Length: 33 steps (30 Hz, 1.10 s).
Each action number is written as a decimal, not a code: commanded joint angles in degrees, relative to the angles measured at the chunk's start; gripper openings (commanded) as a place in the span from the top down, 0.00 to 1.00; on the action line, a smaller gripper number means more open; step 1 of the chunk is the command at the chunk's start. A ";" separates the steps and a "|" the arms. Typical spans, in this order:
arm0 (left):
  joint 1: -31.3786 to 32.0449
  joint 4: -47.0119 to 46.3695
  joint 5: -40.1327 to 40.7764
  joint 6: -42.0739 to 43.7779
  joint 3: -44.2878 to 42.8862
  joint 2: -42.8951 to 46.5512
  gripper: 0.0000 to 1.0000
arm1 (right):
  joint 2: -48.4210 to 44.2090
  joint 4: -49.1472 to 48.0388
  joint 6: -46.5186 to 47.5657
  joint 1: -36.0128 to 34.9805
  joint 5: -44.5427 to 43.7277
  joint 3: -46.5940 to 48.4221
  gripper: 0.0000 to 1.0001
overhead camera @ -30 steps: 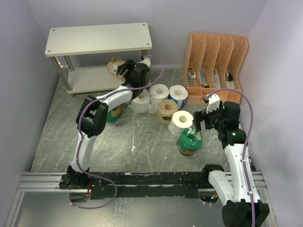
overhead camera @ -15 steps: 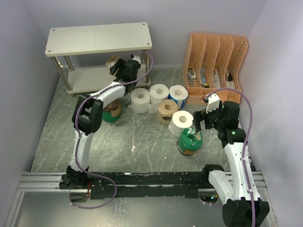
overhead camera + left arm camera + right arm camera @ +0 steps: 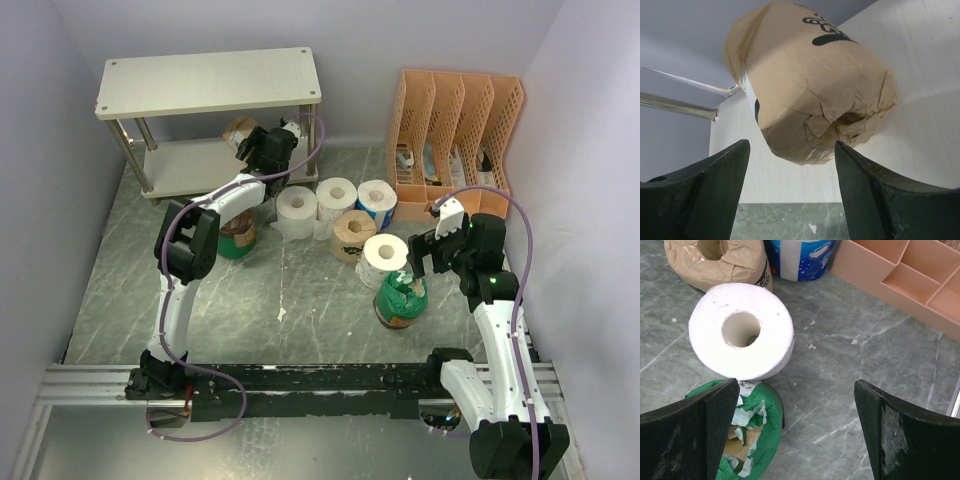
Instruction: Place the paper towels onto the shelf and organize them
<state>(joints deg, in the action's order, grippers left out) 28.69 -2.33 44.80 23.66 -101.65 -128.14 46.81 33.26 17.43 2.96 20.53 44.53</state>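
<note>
From above, my left claw (image 3: 256, 143) has swung leftwards over the last second to the right end of the pale two-tier shelf with silver tube legs (image 3: 200, 85). The tan paper-wrapped cylindrical roll (image 3: 238, 128) now sits a little deeper on the lower board. My right claw (image 3: 428, 256) has not moved. It hangs beside the white hollow-cored paper roll (image 3: 385, 252), which stands next to a green-wrapped roll (image 3: 400, 302). Through my left wrist, the tan roll lies on its side on the pale board at my fingertips. My jaws stand wide, with no pad pressed on it that I can see, so I judge this roll delivered and backing out the next move. Through my right wrist, my jaws gape wide and empty over the grey marbled floor (image 3: 840, 365), with the white roll just ahead, still to be shelved.
</note>
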 commanded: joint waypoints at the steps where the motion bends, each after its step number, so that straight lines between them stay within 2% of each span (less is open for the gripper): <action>1: -0.34 -4.42 0.28 3.19 -2.54 -2.04 0.20 | 0.17 -1.10 0.40 0.47 -0.32 -0.24 0.00; 9: -2.49 -3.74 -1.26 1.86 -4.55 -4.53 0.23 | 0.57 -1.17 0.33 0.47 -0.52 -0.26 0.00; 11: -3.19 -3.11 -2.66 0.98 -4.56 -4.70 0.31 | 0.70 -1.21 0.30 0.47 -0.58 -0.32 0.00; 17: -4.86 3.01 -6.73 -2.24 -8.25 -6.30 0.71 | 1.09 -1.23 0.21 0.47 -0.82 -0.24 0.00; 23: -5.81 8.94 -13.95 -8.00 -8.97 -3.49 0.92 | 1.50 -1.21 0.24 0.47 -0.91 -0.21 0.00; 29: -6.92 22.60 -27.27 -19.52 -10.13 3.17 0.93 | 1.49 -1.27 0.24 0.47 -0.76 -0.24 0.00; 33: -7.26 31.57 -33.24 -28.41 -12.04 5.82 0.93 | 1.48 -1.05 0.44 0.47 -0.25 -0.20 0.00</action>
<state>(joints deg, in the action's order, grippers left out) 21.52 15.22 24.29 9.21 -110.26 -126.87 48.42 33.23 17.43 2.96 19.99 44.51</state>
